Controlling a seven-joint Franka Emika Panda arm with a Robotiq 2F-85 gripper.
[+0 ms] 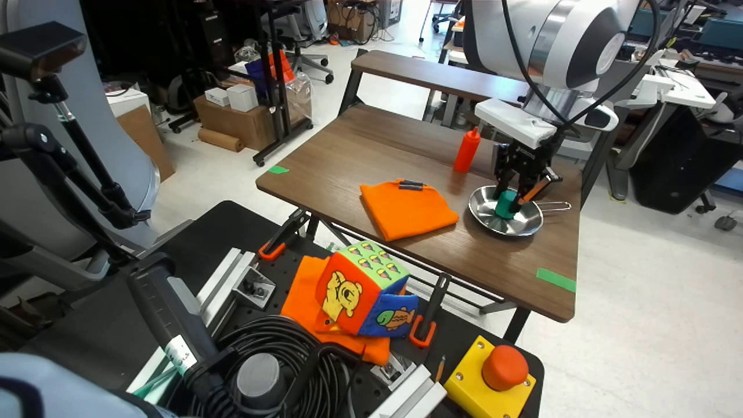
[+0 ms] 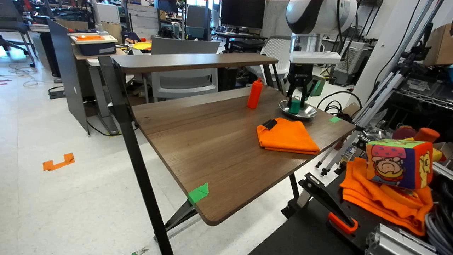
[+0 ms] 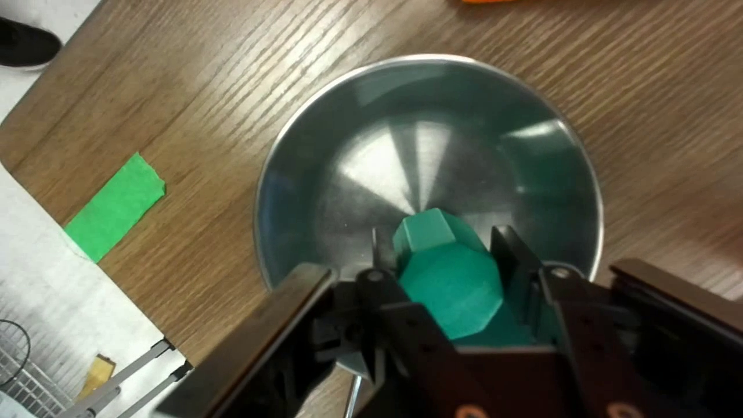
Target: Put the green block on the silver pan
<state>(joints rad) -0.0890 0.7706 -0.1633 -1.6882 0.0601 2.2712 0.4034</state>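
Gripper (image 3: 439, 244) nearest the lens, wrist view: fingers (image 3: 515, 252) closely flank the green block (image 3: 453, 293); clamped on it or just off it, cannot tell. Block is within the rim of the silver pan (image 3: 313, 191). Placing looks nearly done, I judge; to do: free it if held, then lift clear. Only a stub of handle (image 3: 352, 396); dark shoe (image 3: 26, 45) at the corner, in neither exterior view.

In an exterior view: handle plain to see, block upright, seemingly on the pan's base; red squeeze bottle (image 1: 466, 152) nearby, which the wrist view lacks.

In an exterior view: handle not made out; orange tape (image 2: 59, 163) on the floor, seen only there
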